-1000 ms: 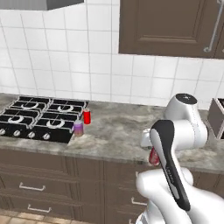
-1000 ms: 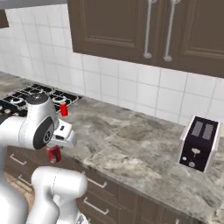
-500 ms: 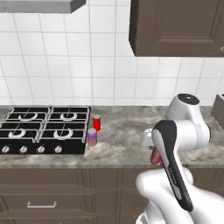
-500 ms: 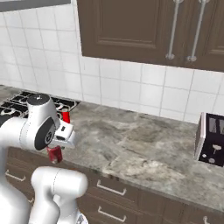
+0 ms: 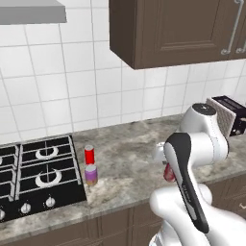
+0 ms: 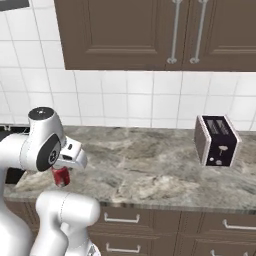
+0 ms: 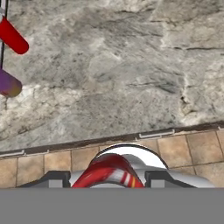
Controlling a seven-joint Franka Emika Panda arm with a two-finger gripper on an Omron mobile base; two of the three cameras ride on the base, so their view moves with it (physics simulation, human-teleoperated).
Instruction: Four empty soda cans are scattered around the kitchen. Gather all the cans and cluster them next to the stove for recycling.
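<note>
- The dark red can [image 7: 111, 173] sits in the claw [image 7: 109, 181], pinched between the two tips, its silver rim toward the hand camera and its long axis running along the claw.
- In the right base view the can [image 6: 61, 176] hangs upright just under the claw [image 6: 64, 170], over the front edge of the counter [image 6: 150, 170], clear of the stone.
- In the left base view a sliver of the can [image 5: 167, 173] shows beside the forearm; the claw itself is behind the arm there.
- Claw state: narrowed and clamped on the can, nothing else touching it.
- The relation that matters: the drop spot lies well off to the claw's left across the counter, by the stove [image 5: 33, 178].
- The red can [image 5: 89, 154] and a purple can [image 5: 91, 175] stand upright there, close together, just beside the stove's right edge.
- In the hand view those two sit at the left edge, red can [image 7: 13, 36] farther, purple can [image 7: 8, 84] nearer, well apart from the claw.
- Judgement: the carry needs a long sideways travel toward that pair, then a set-down on bare stone beside them without knocking either over.
- The toaster [image 6: 216, 141] stands far off on the claw's opposite side, out of the way.
</note>
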